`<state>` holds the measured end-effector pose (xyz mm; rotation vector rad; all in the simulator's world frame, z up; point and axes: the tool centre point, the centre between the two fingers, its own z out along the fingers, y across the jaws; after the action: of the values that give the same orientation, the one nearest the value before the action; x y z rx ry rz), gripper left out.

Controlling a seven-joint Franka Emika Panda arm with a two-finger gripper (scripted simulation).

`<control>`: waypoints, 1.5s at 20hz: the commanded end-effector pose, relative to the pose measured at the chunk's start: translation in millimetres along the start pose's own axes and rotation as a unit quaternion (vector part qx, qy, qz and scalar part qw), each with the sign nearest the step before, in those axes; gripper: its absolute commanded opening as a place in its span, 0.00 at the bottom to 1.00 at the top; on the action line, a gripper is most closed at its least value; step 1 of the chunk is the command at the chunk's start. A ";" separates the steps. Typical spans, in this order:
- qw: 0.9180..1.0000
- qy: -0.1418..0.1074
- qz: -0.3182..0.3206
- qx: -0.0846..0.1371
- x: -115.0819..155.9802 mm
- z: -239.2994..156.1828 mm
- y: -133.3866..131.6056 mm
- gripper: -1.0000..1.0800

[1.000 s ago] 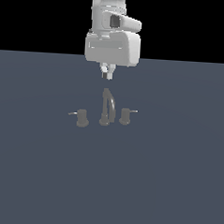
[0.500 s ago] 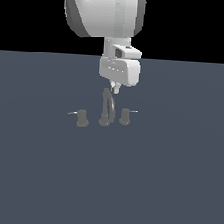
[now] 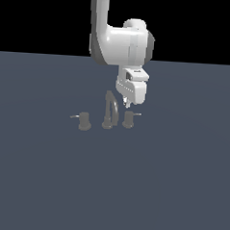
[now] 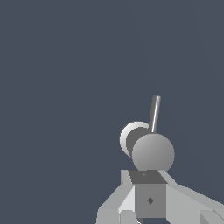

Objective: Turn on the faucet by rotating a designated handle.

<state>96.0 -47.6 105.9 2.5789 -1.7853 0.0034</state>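
1. My gripper (image 3: 126, 105) hangs just above the handle (image 3: 129, 119); I cannot tell how wide the fingers stand.
2. The faucet (image 3: 109, 111) sits mid-counter, nearer the far edge.
3. Risk: descending off-line, I'd clip the spout or miss the thin lever (image 4: 154, 113) and slip.

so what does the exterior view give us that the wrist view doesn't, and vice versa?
Only the exterior view: the whole faucet, the arched spout, the twin knob, and the arm above.

Only the wrist view: a close look along the handle, its thin lever clearly visible.

Both: that handle on the dark floor, with the gripper close by; open or shut is unclear in either.
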 end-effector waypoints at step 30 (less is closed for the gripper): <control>0.997 -0.003 0.073 0.003 54.6 40.0 12.1 0.00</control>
<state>110.2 -95.4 69.6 2.4566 -1.9713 0.0072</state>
